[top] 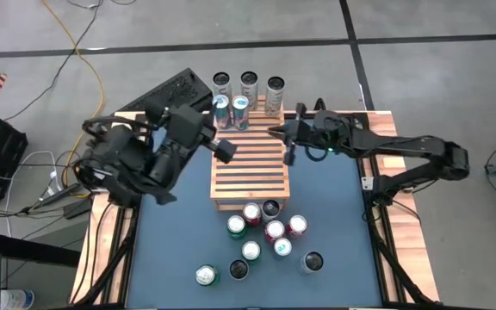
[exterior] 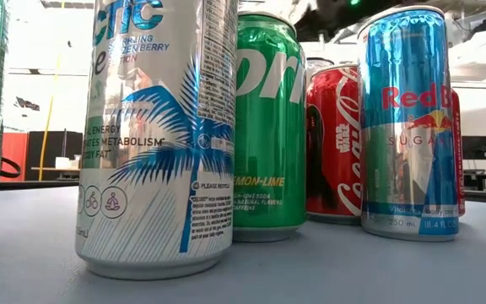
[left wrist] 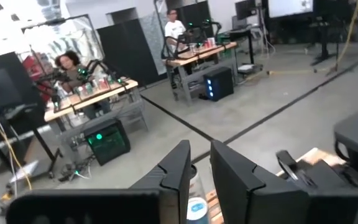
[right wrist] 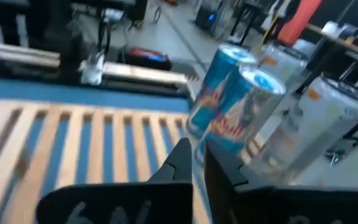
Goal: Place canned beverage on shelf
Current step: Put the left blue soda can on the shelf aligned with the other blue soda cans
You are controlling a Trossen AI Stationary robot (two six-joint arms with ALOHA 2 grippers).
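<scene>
Wooden slats of the shelf (top: pixel 250 164) carried 2 blue cans (top: pixel 230 111) at its 12 o'clock end, and 3 more cans (top: pixel 248 84) standing in a row just behind them. Everything else still waited: a loose cluster of cans (top: pixel 269 228) sat on the table (top: pixel 170 250) past the shelf's 6 o'clock edge, so most of the job seemed left. The left gripper (top: pixel 223 150) hung over the shelf's 9 o'clock edge, fingers a narrow slit apart and holding nothing. The right gripper (top: pixel 275 132) hovered at the shelf's 1 o'clock corner, its fingers likewise nearly together and empty, pointing toward the placed cans.
</scene>
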